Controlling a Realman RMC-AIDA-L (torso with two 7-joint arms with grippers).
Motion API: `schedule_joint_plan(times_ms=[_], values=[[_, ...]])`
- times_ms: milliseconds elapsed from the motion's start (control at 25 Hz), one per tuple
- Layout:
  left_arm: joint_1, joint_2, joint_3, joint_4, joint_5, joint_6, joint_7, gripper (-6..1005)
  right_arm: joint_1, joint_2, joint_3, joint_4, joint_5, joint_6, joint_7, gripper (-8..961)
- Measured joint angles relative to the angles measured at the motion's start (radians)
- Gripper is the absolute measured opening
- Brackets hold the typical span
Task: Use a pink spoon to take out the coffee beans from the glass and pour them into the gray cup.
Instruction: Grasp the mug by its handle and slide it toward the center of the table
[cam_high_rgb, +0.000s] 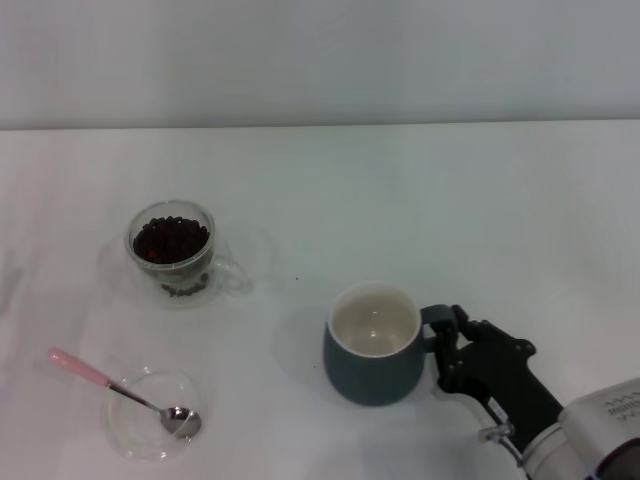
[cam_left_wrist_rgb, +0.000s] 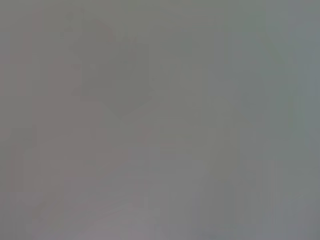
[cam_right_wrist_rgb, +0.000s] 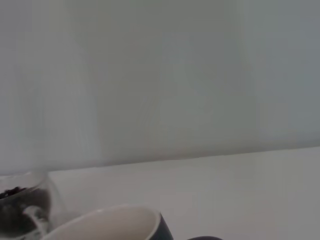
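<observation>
The pink spoon (cam_high_rgb: 120, 392) lies at the front left, its metal bowl resting in a flat clear saucer (cam_high_rgb: 130, 440) and its pink handle pointing out to the left. The glass (cam_high_rgb: 172, 250) stands behind it, filled with coffee beans (cam_high_rgb: 171, 240). The gray cup (cam_high_rgb: 372, 345) stands upright at the front centre-right, its cream inside empty and its handle turned right. My right gripper (cam_high_rgb: 450, 348) is at that handle, right against it. In the right wrist view the cup's rim (cam_right_wrist_rgb: 100, 222) and the glass (cam_right_wrist_rgb: 30, 210) with beans (cam_right_wrist_rgb: 11, 193) show. My left gripper is out of view.
The white table (cam_high_rgb: 420, 200) runs back to a pale wall. My right arm (cam_high_rgb: 585, 435) comes in from the front right corner. The left wrist view shows only a plain grey blur.
</observation>
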Motion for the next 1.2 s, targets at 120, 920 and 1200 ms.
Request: schedule_joint_plan(times_ms=[120,920,1200], values=[[-0.001,0.000,0.000,-0.002,0.001,0.000,0.000,848,0.008,0.002,0.008,0.001,-0.021,0.018,0.000,179],[-0.001,-0.002,0.008,-0.007,0.008,0.000,0.000,847,0.048,0.005,0.087,0.010,-0.138,0.154,0.000,171],[-0.002,-0.001,0.008,-0.008,0.008,0.000,-0.001,847,0.050,0.001,0.092,-0.042,-0.248,0.165,0.166,166]])
